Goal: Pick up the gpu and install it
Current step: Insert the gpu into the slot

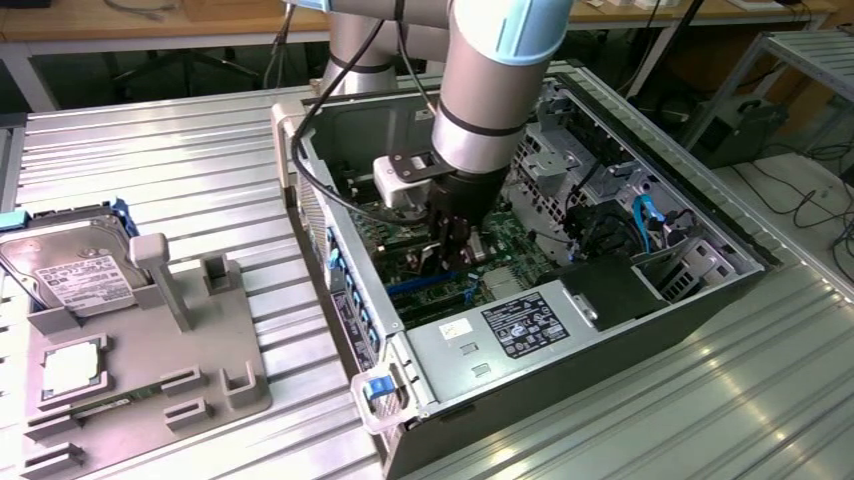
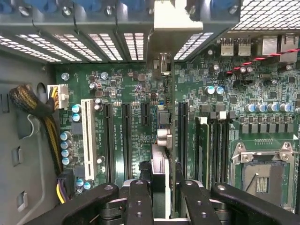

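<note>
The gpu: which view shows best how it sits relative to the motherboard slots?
The wrist view: the gpu shows edge-on between the hand's fingers, lined up over the motherboard slots, its silver bracket at the rear openings. In the exterior view, the hand reaches inside the computer case, the card mostly hidden.

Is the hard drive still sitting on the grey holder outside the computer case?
Yes, the hard drive lies on the grey holder at the exterior view's left, outside the computer case.
</note>
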Action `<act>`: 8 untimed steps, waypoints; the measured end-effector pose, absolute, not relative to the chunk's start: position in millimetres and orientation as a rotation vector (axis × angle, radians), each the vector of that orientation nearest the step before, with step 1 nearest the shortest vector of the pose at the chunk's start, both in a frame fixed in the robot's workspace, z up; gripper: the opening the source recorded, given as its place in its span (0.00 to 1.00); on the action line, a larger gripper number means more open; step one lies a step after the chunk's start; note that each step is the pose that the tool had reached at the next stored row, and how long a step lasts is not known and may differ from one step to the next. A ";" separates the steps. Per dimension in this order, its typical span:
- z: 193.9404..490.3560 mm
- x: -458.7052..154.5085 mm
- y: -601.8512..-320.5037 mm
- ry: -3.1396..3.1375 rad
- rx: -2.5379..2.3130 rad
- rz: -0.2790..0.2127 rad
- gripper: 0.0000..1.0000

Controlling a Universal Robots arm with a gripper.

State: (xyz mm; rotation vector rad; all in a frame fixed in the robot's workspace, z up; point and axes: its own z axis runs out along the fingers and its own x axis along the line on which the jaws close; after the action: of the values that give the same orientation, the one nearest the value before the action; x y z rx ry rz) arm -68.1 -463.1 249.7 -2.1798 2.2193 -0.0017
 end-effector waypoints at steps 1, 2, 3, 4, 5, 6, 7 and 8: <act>248.8 -69.6 -463.1 2.219 -2.180 -0.002 0.28; 248.2 -70.7 -463.1 2.219 -2.180 -0.002 0.28; 247.3 -71.9 -463.1 2.219 -2.180 -0.002 0.28; 245.9 -72.8 -463.0 2.219 -2.180 -0.002 0.28; 243.9 -73.1 -463.1 2.219 -2.180 -0.002 0.28; 241.7 -73.3 -463.0 2.219 -2.180 -0.002 0.28; 240.7 -73.4 -463.1 2.219 -2.180 -0.002 0.28; 240.7 -73.5 -463.1 2.219 -2.180 -0.002 0.28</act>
State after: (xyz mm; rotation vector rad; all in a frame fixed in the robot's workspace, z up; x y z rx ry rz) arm -73.5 -463.1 240.7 -2.1799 2.2194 -0.0019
